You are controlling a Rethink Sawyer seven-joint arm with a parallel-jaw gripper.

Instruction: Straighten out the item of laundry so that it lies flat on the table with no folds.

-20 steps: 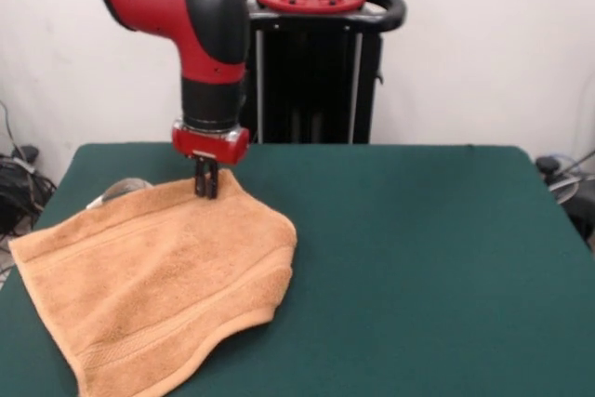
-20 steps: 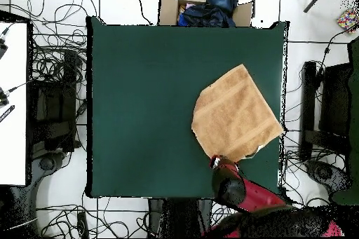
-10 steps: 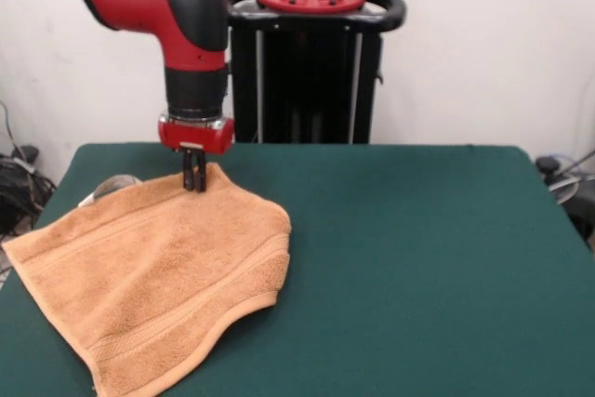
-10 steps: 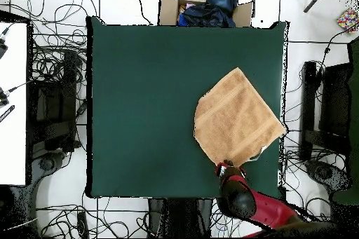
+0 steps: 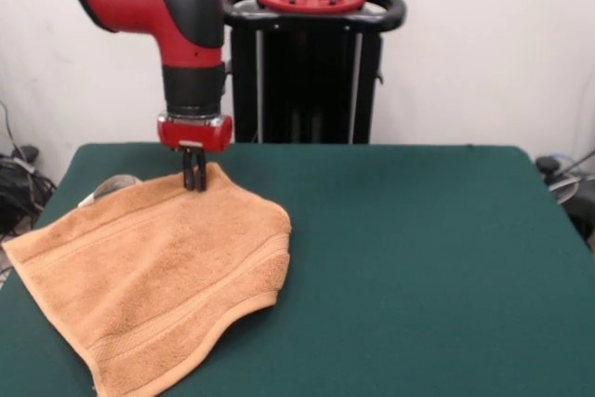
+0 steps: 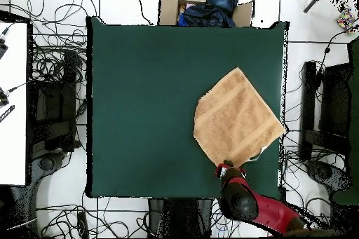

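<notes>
The orange-tan towel [image 5: 158, 276] lies on the left part of the green table [image 5: 418, 258], its near-left side reaching the table's edges. Its right side ends in a thick, rounded fold, and a pale bit shows at its far-left corner. My gripper [image 5: 194, 180] points straight down at the towel's far corner, shut on the cloth there. Seen from overhead, the towel [image 6: 238, 118] sits as a diamond near the right side of the table [image 6: 140, 96], with the gripper [image 6: 226, 169] at its bottom corner.
A cardboard box [image 6: 205, 8] holding dark clothes stands on the floor beyond the table's top edge in the overhead view. Cables [image 6: 56, 61] cover the floor round the table. The black pedestal [image 5: 311, 72] rises behind the table's far edge.
Over the last second the gripper moved left and toward the table's far edge, dragging the towel's corner with it. In the last half second it has barely moved.
</notes>
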